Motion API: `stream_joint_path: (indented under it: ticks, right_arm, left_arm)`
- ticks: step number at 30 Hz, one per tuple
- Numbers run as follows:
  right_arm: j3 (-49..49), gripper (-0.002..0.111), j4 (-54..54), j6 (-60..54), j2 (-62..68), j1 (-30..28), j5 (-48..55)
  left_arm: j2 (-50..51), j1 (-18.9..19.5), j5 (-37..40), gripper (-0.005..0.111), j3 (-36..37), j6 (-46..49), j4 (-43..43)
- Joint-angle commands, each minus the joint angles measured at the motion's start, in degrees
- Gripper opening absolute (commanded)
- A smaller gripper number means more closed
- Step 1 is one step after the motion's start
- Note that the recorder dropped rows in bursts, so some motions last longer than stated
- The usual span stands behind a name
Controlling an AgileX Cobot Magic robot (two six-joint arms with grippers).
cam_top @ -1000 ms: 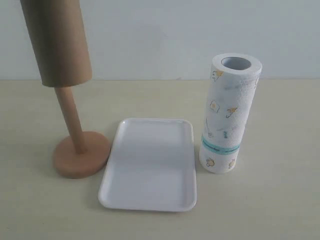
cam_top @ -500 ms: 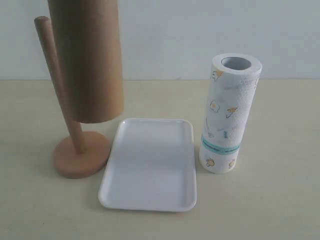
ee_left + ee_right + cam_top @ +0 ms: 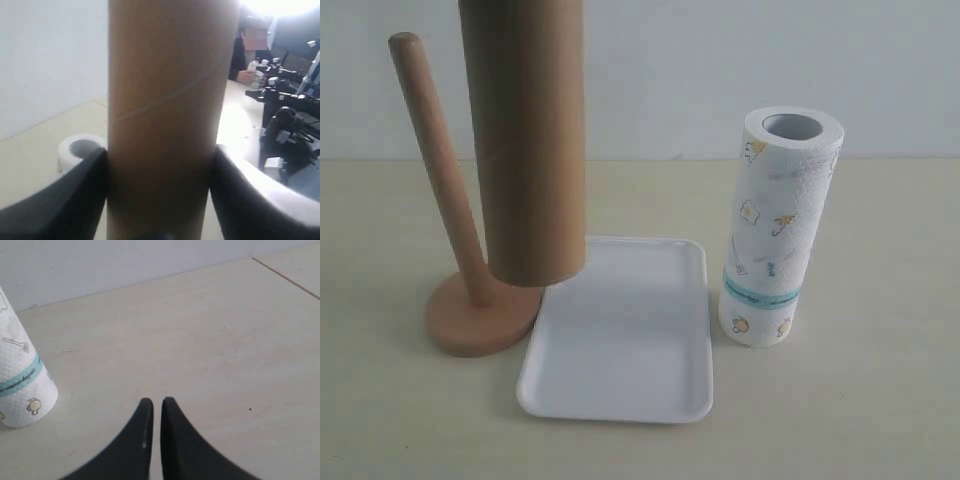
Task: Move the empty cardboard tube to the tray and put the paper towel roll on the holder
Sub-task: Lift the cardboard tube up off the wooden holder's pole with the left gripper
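The empty cardboard tube (image 3: 525, 140) hangs upright in the air, off the holder's rod, its lower end over the tray's left far corner. My left gripper (image 3: 160, 165) is shut on the tube (image 3: 170, 100), one black finger on each side; the gripper itself is above the exterior view's frame. The wooden holder (image 3: 470, 300) stands bare at the left, its rod (image 3: 435, 150) leaning slightly. The white tray (image 3: 620, 380) lies in the middle. The paper towel roll (image 3: 775, 230) stands upright to the tray's right; it also shows in the wrist views (image 3: 75, 150) (image 3: 20, 380). My right gripper (image 3: 153, 402) is shut and empty above the table.
A pale wooden tabletop (image 3: 860, 400) runs to a white wall (image 3: 670, 70) behind. In the left wrist view, dark equipment (image 3: 290, 125) and a person's hand stand beyond the table.
The tube came up off the holder's rod, then moved right and lower toward the tray. The rod stands bare now. Roll, tray and right gripper have not moved.
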Motion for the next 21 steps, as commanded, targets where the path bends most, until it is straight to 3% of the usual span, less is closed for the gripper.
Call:
stream_joint_path:
  ticks: [1,9,15,21]
  right_arm:
    - [0.0,0.005,-0.1,0.2,-0.3,-0.2,-0.5]
    - [0.0,0.005,-0.1,0.2,-0.3,-0.2,-0.5]
    - [0.0,0.005,-0.1,0.2,-0.3,-0.2,-0.5]
    - [0.0,0.005,-0.1,0.2,-0.3,-0.2,-0.5]
  left_arm:
    - [-0.2,-0.3,6.8,0.004,4.4,3.7,-0.5]
    - [-0.6,-0.3,7.8,0.004,5.6,6.0,-0.5]
    - [-2.8,-2.8,15.1,0.004,5.6,18.1,-0.8]
    - [-5.1,-6.9,23.2,0.004,5.6,31.2,-9.8]
